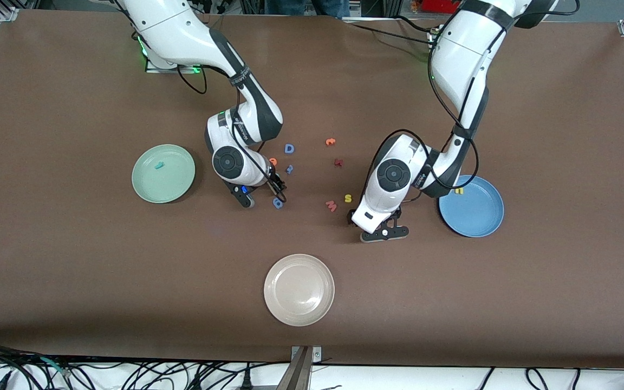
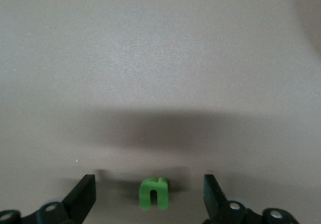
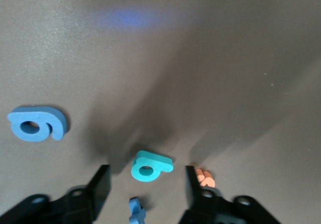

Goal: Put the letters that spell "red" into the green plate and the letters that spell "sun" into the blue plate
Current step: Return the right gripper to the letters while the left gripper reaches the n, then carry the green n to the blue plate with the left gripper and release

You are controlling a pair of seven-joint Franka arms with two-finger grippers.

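Low over the table, my left gripper (image 1: 383,227) (image 2: 149,184) stands open. The green "n" (image 2: 154,193) lies between its fingers (image 2: 85,196), touching neither. My right gripper (image 1: 278,189) (image 3: 146,181) is open around the teal "d" (image 3: 150,165), with a gap at each side. The front view hides both letters under the hands. The green plate (image 1: 147,187) holds a teal letter (image 1: 158,165). The blue plate (image 1: 480,219) holds a yellow letter (image 1: 459,190). The yellow "s" (image 1: 348,198) and the orange "e" (image 1: 273,161) (image 3: 204,178) lie on the table.
A beige plate (image 1: 299,290) sits nearest the front camera. Loose letters lie between the arms: a blue "D" (image 1: 289,148), a small blue one (image 1: 289,169) (image 3: 136,211), another blue one (image 1: 278,202) (image 3: 37,123), an orange one (image 1: 330,142), a dark red one (image 1: 338,162) and a pink "w" (image 1: 331,205).
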